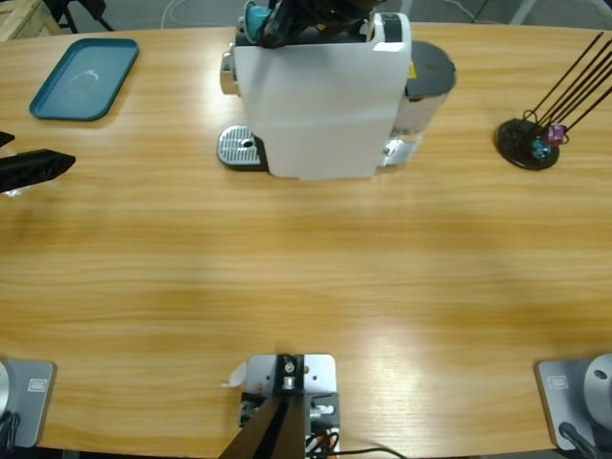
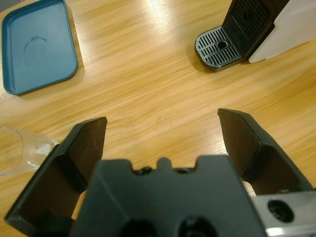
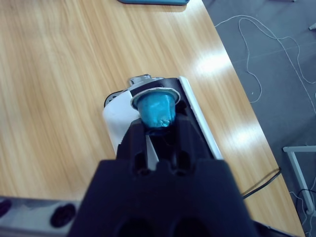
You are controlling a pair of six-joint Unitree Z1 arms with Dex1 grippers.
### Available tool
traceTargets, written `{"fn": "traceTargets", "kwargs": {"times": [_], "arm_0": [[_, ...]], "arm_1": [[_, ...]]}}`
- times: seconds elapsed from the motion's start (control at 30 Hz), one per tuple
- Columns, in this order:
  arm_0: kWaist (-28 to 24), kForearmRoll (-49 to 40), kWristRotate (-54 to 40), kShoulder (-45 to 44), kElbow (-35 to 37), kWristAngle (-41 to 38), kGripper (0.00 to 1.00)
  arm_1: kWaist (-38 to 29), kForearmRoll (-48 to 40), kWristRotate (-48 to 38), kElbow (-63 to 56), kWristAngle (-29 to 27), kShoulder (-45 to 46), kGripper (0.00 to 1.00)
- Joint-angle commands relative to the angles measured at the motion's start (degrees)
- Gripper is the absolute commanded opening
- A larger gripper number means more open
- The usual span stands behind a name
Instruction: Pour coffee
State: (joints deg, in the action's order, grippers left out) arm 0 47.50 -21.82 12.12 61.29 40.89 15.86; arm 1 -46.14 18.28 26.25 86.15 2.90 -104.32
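Right gripper (image 3: 159,129) clamped on blue capsule (image 3: 155,109) above coffee machine (image 1: 320,96); left gripper (image 2: 163,143) w/ jaws apart, high over bench (image 1: 306,277) beside empty glass (image 2: 19,150), judged fragile, slippery, best held mid-wall; no coffee visible

Desk furniture away from the pouring

A teal tray (image 1: 84,78) lies empty at the far left corner of the wooden desk (image 1: 306,277). A wire capsule rack (image 1: 528,143) on a round black base stands near the right edge, its thin black rods slanting up, with a purple capsule (image 1: 557,133) and a blue capsule (image 1: 541,149) at its foot. White cable (image 3: 256,49) trails over the grey floor (image 3: 276,74) beyond the desk.
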Motion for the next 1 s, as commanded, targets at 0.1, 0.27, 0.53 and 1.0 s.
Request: {"fn": "traceTargets", "kwargs": {"times": [0.1, 0.27, 0.53, 1.0], "arm_0": [[0.4, 1.17, 0.54, 0.32, -2.22, 0.14, 0.973], [0.4, 1.14, 0.8, -0.12, -2.64, 0.32, 0.973], [0.4, 1.15, 0.8, -0.29, -2.66, 0.32, 0.973], [0.4, 1.56, 0.89, -0.2, -2.54, 0.32, 0.973]], "arm_1": [[2.11, 0.09, 0.11, -3.5, 1.28, -2.52, 0.094], [2.0, 0.02, 0.11, -3.3, 2.81, -2.33, 0.094], [1.76, 0.02, -0.06, -3.58, 2.79, -2.38, 0.309], [-1.27, 0.53, -6.04, -1.19, 4.29, 3.67, 0.048]]}}
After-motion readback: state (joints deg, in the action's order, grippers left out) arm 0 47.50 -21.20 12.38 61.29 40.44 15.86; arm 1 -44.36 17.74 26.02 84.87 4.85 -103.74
